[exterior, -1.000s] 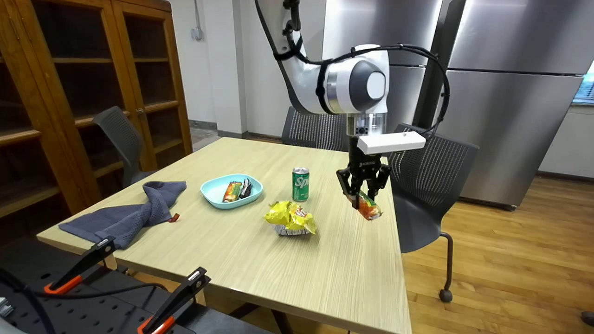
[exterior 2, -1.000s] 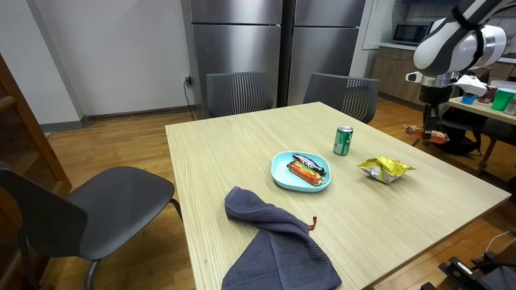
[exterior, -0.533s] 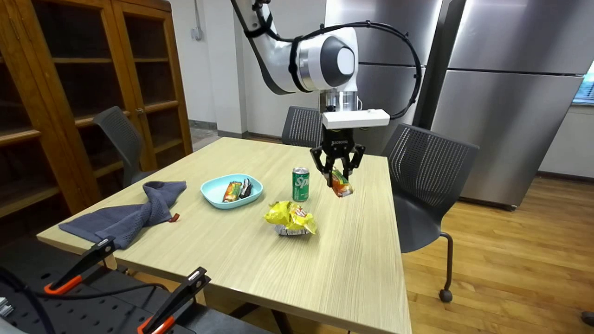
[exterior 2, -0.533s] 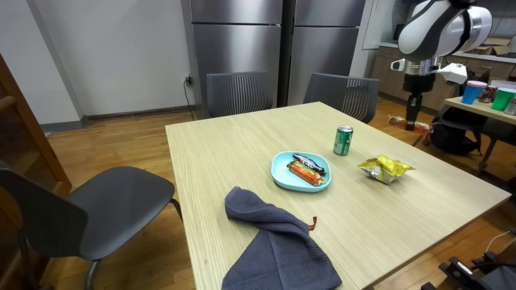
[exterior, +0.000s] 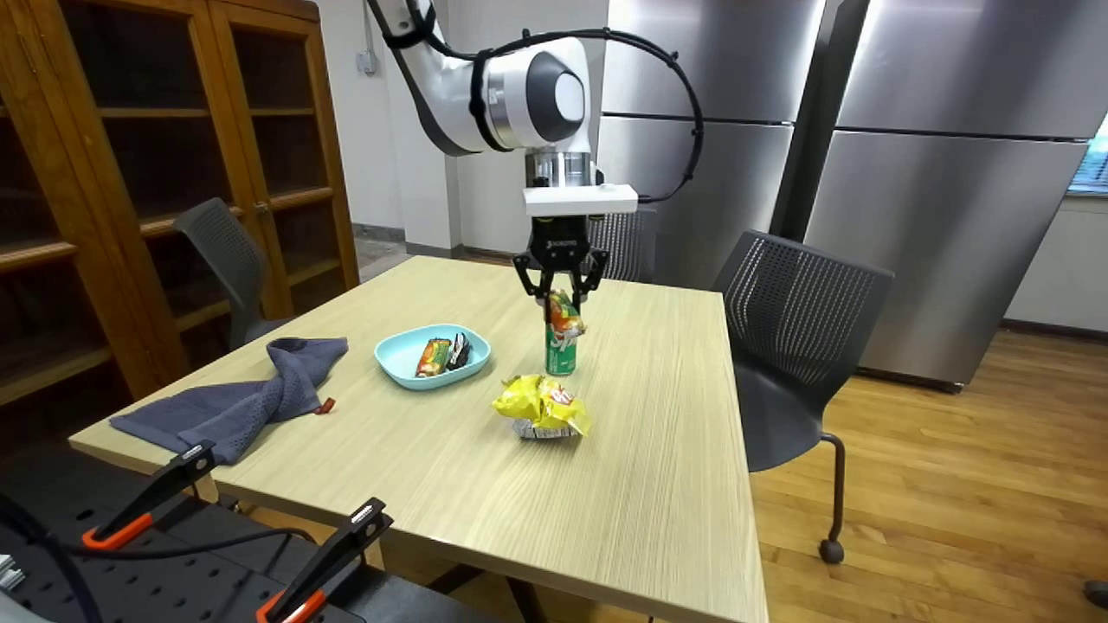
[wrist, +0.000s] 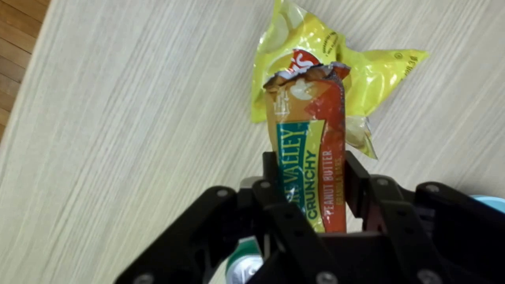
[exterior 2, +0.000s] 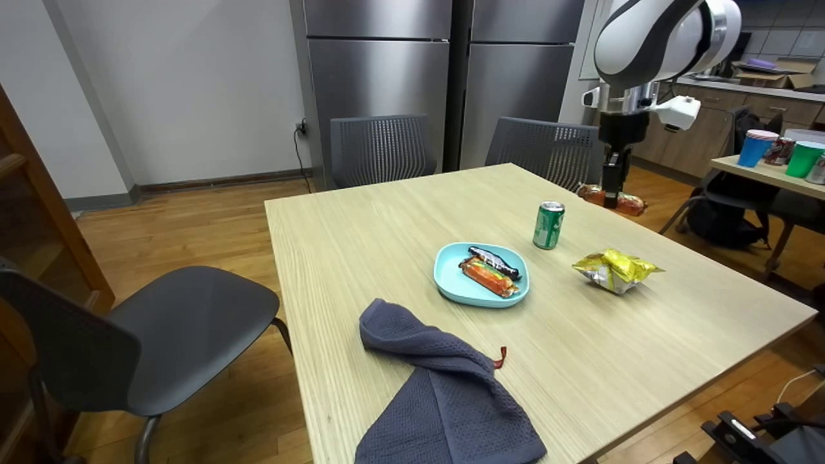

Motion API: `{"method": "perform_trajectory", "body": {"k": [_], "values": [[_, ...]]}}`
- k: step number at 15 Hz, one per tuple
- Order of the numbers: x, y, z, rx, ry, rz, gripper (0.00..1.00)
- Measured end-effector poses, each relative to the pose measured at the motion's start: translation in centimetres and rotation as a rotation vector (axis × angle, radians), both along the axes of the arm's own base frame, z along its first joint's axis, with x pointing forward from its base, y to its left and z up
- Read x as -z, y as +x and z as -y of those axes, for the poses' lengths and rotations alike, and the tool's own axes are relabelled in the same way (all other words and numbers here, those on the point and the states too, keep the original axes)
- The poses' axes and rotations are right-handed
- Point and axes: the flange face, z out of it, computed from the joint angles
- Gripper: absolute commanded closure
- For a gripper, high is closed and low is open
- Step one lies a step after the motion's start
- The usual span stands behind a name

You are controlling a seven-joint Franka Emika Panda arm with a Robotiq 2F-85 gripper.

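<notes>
Only the wrist view makes the gripped bar legible ("CRUNCHY").

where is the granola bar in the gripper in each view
In an exterior view: held granola bar at centre, above the yellow chip bag.
In an exterior view: held granola bar right of centre, above the yellow chip bag.
In the wrist view: held granola bar just right of centre, partly covering the yellow chip bag.
Shared landmark: the yellow chip bag.

I am seeing, in an exterior view, shiny fridges standing behind the fingers, a brown cupboard standing well off to one side, and a pale table lying below.
</notes>
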Motion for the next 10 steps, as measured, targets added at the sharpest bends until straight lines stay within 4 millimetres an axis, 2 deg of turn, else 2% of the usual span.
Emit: {"method": "perform_trajectory", "body": {"k": [5, 10], "values": [[0.6, 0.5, -6.6, -0.080, 0.029, -0.036, 0.84], [1.0, 0.7, -10.8, -0.140, 0.045, -0.053, 0.84]]}}
